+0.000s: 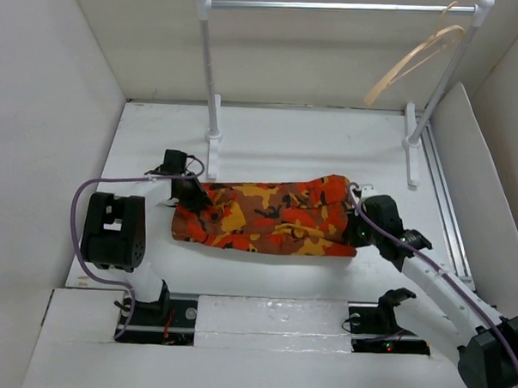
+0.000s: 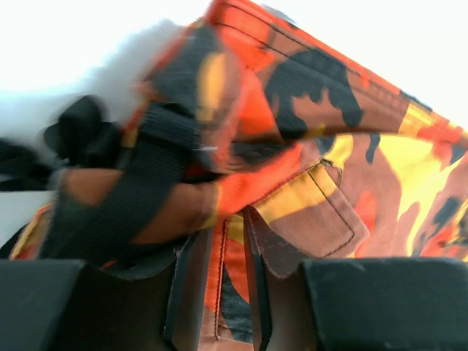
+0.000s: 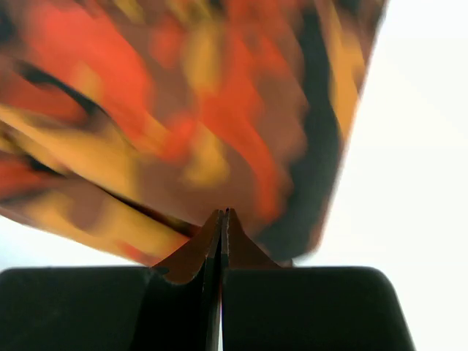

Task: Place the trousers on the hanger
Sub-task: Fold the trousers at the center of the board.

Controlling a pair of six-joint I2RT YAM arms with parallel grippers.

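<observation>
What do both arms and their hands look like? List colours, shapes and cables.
Left arm: a boxy black joint block, white links, a looping purple-grey cable. Right arm: a white tube between black joints, with a like cable alongside. The left hand and right hand each have two flat black fingers.

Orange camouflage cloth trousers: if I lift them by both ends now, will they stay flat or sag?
The orange camouflage cloth trousers will likely sag between grips: they lie limp and creased. Probably light, since the cloth lies thinly under the left gripper. The pocket flap may dangle.
</observation>
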